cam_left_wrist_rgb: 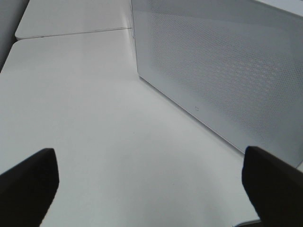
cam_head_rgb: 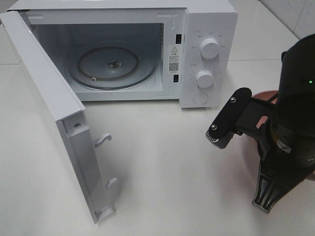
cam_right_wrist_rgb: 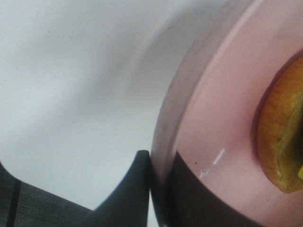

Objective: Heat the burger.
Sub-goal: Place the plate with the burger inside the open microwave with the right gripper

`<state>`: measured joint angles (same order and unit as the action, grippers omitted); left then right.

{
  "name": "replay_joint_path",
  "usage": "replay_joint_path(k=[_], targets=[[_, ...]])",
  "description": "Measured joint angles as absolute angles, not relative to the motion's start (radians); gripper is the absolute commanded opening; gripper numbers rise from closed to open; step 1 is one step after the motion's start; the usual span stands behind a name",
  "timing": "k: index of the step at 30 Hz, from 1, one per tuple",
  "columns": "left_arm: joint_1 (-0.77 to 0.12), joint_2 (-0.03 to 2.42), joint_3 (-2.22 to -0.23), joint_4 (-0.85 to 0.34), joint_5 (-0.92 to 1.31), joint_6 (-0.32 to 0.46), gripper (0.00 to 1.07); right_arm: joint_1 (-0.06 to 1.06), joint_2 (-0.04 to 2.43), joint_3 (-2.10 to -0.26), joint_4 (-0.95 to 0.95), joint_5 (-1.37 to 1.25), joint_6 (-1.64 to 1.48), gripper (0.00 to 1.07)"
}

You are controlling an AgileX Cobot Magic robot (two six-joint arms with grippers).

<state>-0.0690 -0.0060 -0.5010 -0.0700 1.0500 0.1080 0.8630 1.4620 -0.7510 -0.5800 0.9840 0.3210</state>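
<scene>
My right jaws pinch the plate [cam_right_wrist_rgb: 213,123] by its rim, burger [cam_right_wrist_rgb: 284,137] aboard; left jaws spread; microwave [cam_head_rgb: 206,29] open; loading and heating remain.

Swung-out door [cam_head_rgb: 44,88] flanks open microwave cavity [cam_head_rgb: 98,34].

I make out a sticker [cam_head_rgb: 173,58] with a warning triangle and QR code on the microwave [cam_head_rgb: 211,19], at three o'clock from its cavity. The print around the dials [cam_head_rgb: 210,48] is too small for me to read.

Only the edge of the burger [cam_right_wrist_rgb: 283,137] shows, a golden-brown bun with a bit of yellow, sitting on the pink plate [cam_right_wrist_rgb: 222,118].
</scene>
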Motion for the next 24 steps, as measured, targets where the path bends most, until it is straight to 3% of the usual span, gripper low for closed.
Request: replay_joint_path(k=[24], targets=[[-0.069, -0.006, -0.501, -0.070, 1.050, 0.108, 0.98, 0.863, 1.462, -0.744, -0.632, 0.831, -0.151, 0.03]])
